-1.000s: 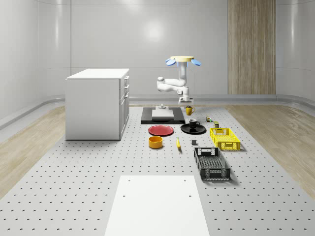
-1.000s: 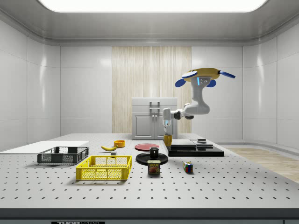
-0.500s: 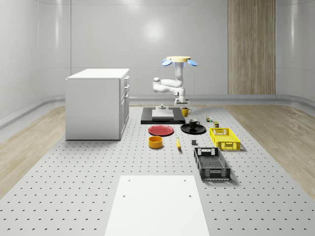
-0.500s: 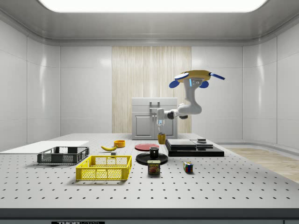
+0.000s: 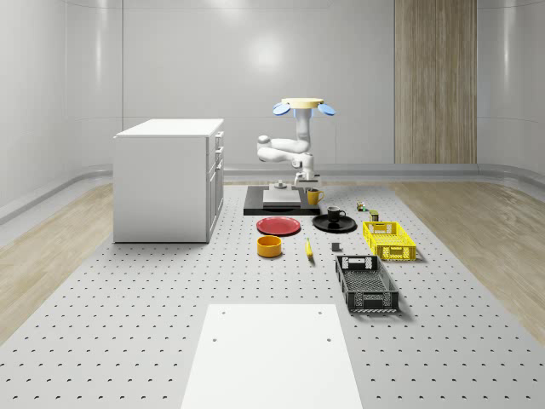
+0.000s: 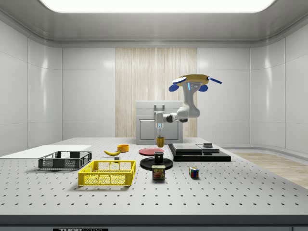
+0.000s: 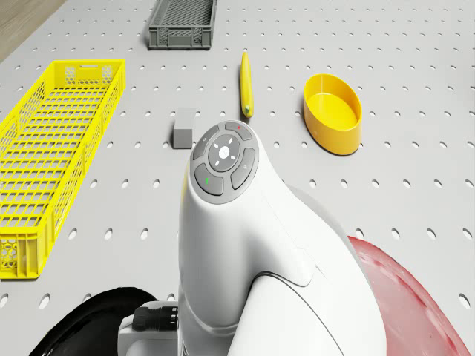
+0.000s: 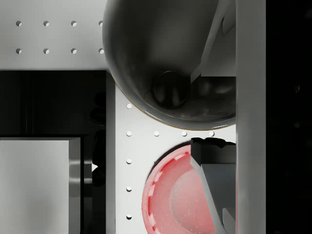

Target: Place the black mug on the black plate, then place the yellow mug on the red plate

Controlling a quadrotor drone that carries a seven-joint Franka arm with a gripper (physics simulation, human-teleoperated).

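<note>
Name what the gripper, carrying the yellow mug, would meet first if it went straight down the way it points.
Probably bare table beside the red plate: the gripper points down, holding the yellow mug short of the plate. Depth is uncertain.

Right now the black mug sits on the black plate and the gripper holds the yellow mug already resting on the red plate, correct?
Not quite. The yellow mug isn't resting on the red plate; the gripper holds it in the air, as the side view shows. The black mug does sit on the black plate.

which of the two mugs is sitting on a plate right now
The black mug, resting on the black plate. The yellow mug hangs in the air, held by the tool under the hovering drone.
</note>
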